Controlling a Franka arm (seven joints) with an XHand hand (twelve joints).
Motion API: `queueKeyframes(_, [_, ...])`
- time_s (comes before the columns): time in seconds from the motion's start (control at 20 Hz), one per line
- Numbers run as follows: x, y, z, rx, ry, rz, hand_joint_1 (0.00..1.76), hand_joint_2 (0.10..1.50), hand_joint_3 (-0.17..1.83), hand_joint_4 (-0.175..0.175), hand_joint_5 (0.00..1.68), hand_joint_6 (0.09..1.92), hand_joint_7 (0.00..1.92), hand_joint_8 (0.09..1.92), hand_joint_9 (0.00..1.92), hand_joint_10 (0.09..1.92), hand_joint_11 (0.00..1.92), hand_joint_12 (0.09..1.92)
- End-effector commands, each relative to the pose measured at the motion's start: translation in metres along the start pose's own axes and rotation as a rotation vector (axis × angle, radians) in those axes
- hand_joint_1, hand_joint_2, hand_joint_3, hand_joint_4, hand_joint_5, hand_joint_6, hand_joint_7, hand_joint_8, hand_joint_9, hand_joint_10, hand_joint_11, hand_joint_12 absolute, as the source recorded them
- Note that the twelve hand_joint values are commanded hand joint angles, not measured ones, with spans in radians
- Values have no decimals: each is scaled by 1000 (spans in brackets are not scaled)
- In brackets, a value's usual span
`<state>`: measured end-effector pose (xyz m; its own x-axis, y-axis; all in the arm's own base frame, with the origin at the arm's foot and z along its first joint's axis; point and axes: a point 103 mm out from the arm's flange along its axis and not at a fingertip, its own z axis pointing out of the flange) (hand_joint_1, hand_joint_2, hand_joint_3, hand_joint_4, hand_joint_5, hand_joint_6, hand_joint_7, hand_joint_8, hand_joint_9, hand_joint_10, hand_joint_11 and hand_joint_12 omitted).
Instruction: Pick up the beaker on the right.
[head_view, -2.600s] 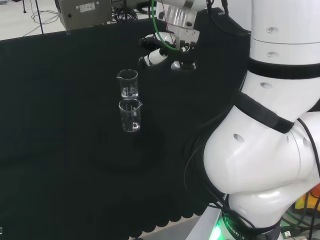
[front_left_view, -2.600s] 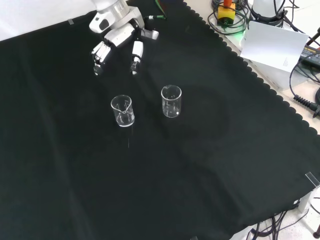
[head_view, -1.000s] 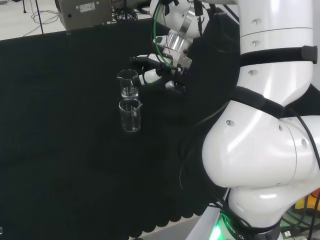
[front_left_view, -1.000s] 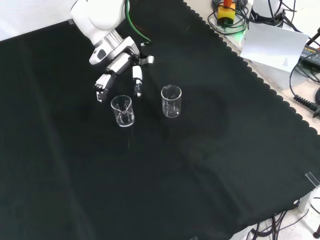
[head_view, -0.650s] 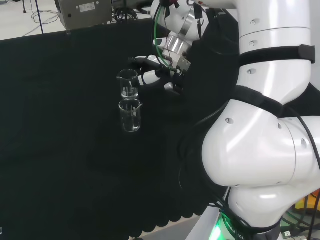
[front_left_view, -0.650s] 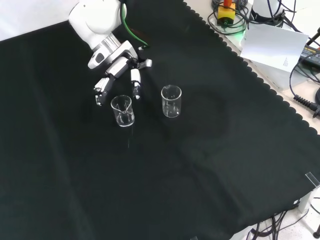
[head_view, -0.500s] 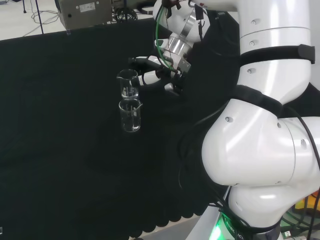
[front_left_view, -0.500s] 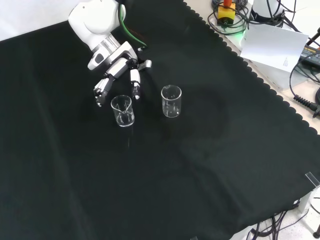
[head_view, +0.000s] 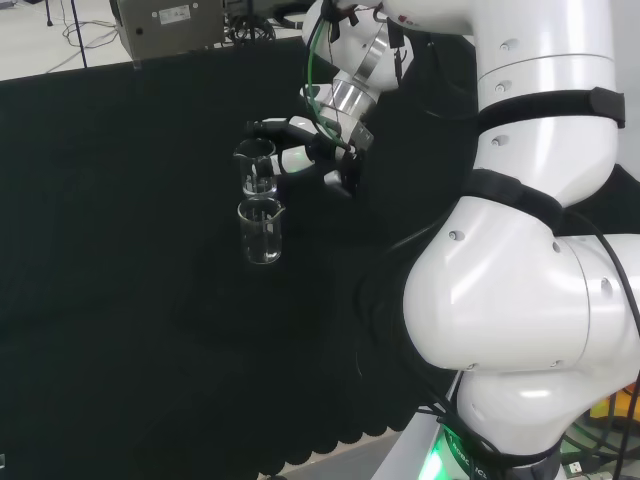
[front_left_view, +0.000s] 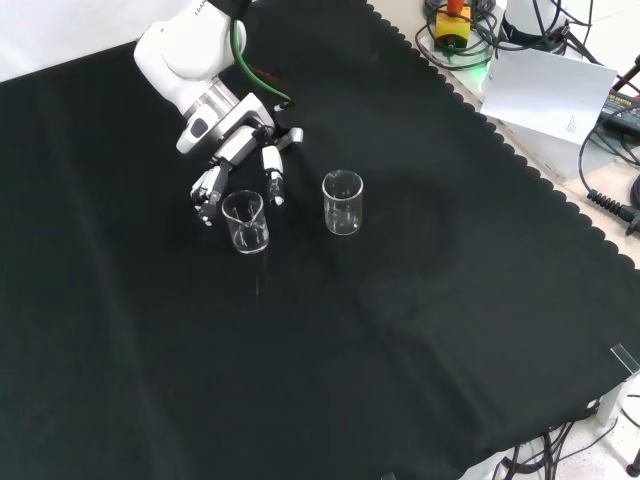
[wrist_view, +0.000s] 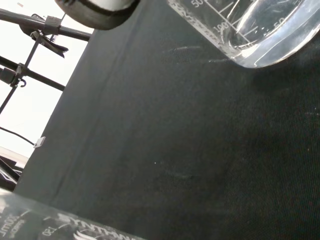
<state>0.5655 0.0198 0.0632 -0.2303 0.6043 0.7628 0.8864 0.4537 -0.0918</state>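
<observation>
Two clear glass beakers stand upright on the black-clothed worktop (front_left_view: 420, 300). In the front view, the left beaker (front_left_view: 245, 221) sits between the spread, relaxed fingers (front_left_view: 271, 186) of the hand (front_left_view: 232, 148), which is released and grasps nothing. The right beaker (front_left_view: 343, 203) stands apart, untouched. In the head view, the hand (head_view: 300, 155) reaches the farther beaker (head_view: 256, 166); the nearer beaker (head_view: 261, 230) stands free.

bench: black cloth (front_left_view: 420, 330) | on it: two clear beakers (front_left_view: 245, 221) (front_left_view: 342, 202), upright, apart
</observation>
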Motion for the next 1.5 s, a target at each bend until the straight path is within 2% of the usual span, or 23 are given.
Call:
queueKeyframes(0.05, [0,1,4,-8,-4,2,888,841,-175,-13,443,87,229,624,330,613,0,1330])
queueKeyframes(0.35, [-4,4,10,-46,11,2,906,838,-175,-12,471,87,237,627,334,607,0,1337])
queueKeyframes(0.75, [-5,6,12,-52,18,7,933,837,-175,-12,510,87,252,635,347,604,0,1353])
queueKeyframes(0.95, [-9,10,12,-48,51,9,937,841,-175,-11,560,96,267,641,363,605,0,1362])
queueKeyframes(1.5, [-11,15,19,-49,94,7,941,847,-175,-11,564,162,273,634,386,572,0,1372])
